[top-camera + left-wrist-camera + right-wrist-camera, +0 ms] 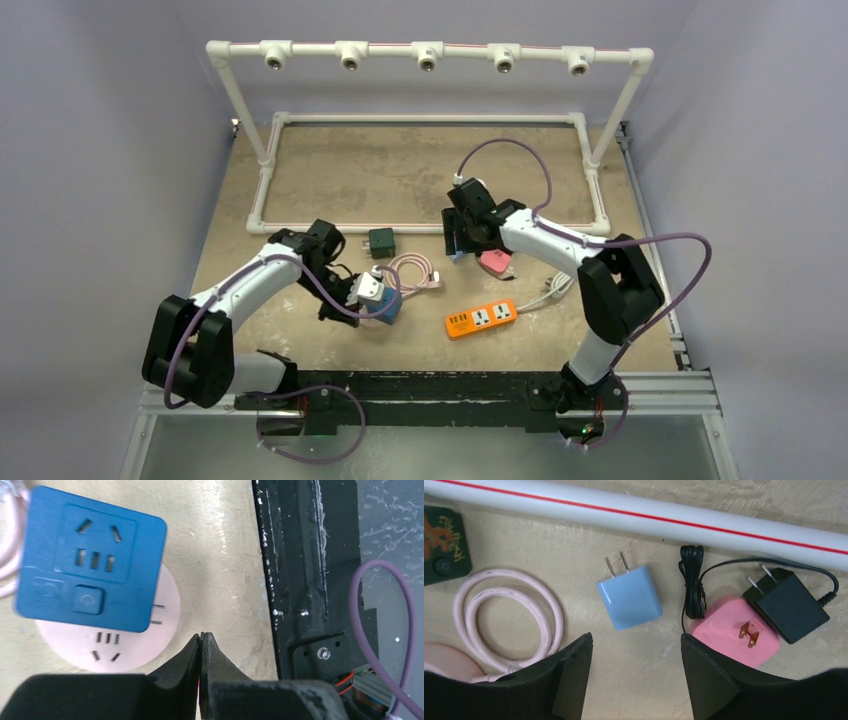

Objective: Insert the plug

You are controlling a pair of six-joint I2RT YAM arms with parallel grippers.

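— Left end effector (201, 639): how is it found?
— It is seen clenched over the beige bench (220, 555), its black fingers pressed flat together with nothing gripped. At eleven o'clock from the tips, a blue square socket adapter (90, 565) is seen resting on a pale pink round socket disc (130, 650). Neither is touched by the fingers.

— And the right end effector (635, 645)?
— It is seen released, with the jaws set wide apart and nothing grasped. The light blue two-prong charger plug (629, 597) is found lying flat on the bench at twelve o'clock from the gap. Its prongs are pointed toward a white plastic pipe with a red stripe (639, 515).

— What is placed around that plug?
— At three o'clock a pink plug block with two copper prongs (729, 625) is seen, touched by a black two-prong adapter (786, 605). A coiled pink cable (509, 610) is laid at nine o'clock, and a dark green square block (444, 545) is seen at ten o'clock.

— Is a strip of sockets seen?
— In the top view an orange power strip (481, 319) is seen at six o'clock from the right end effector, apart from the plug.
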